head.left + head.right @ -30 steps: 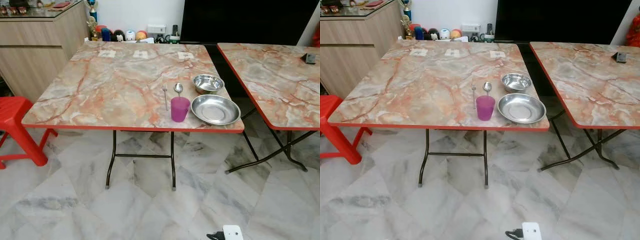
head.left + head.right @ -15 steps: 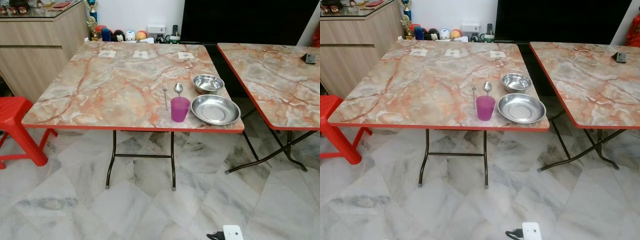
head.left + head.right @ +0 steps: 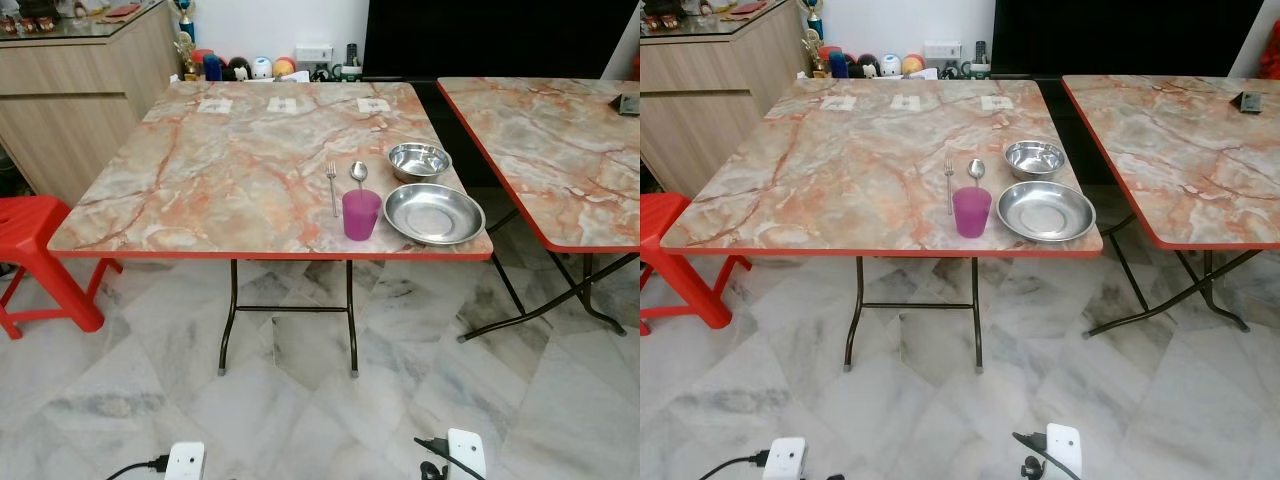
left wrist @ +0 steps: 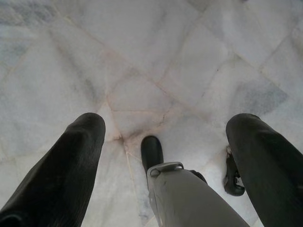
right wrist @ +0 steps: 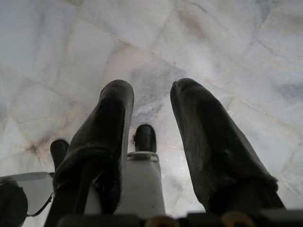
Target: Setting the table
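Cup (image 3: 360, 213) on table (image 3: 220, 170), claws (image 4: 165, 127) floorward.

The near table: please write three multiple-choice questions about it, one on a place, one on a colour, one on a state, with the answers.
1. Where is the fork?
A. left of the spoon
B. inside the bowl
C. on the floor

2. What colour is the cup?
A. red
B. purple
C. green

3. What state is the plate in?
A. empty
B. upside down
C. stacked under the bowl

Answers: 1 A, fork and spoon lie side by side behind the cup. 2 B, it is translucent purple. 3 A, its bare steel inside shows, and the bowl stands behind it.
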Tool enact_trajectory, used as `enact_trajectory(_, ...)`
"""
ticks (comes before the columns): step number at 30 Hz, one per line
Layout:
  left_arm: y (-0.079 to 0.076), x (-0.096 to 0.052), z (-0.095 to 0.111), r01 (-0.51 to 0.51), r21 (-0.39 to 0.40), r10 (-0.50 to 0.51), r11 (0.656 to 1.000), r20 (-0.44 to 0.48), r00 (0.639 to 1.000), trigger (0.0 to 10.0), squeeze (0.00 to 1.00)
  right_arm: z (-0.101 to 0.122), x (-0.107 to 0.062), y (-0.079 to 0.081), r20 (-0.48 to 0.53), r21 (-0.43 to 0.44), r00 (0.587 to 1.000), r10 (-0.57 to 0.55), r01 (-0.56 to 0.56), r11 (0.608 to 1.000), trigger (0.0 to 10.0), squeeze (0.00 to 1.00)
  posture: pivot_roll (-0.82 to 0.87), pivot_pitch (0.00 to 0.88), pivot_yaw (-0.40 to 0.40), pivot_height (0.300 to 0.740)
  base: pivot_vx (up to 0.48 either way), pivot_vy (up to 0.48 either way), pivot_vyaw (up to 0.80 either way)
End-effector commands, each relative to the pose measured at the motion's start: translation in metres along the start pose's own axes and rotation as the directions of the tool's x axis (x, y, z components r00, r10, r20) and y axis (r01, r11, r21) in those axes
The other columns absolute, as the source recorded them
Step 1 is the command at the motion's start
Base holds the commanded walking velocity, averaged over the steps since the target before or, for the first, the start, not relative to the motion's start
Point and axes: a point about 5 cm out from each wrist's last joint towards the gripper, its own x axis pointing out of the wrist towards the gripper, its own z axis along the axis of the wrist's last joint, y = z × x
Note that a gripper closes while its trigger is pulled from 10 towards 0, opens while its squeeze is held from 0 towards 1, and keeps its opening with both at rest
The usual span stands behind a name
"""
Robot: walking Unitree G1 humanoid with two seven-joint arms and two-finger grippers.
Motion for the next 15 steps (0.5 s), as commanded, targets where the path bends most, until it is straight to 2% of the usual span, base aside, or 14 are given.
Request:
enact_trajectory(1,0.0026,-0.0013,-0.0044,-0.006,-0.004,0.006,1.000,-0.014,1.000,10.0,0.00,-0.0043,-0.0006,-0.0011,-0.017,0.013,1.000,-0.001,0.002,1.000,10.0,0.00,0.05,0.070,-0.016,0.740,0.000,0.000,0.00)
enact_trajectory(15,0.0028,-0.0027,-0.0091,0.003,-0.020,-0.003,1.000,-0.022,1.000,10.0,0.00,-0.0040,-0.0008,-0.0019,-0.006,0.031,1.000,-0.001,0.001,1.000,10.0,0.00,0.04,0.075,-0.018,0.740,0.000,0.000,0.00)
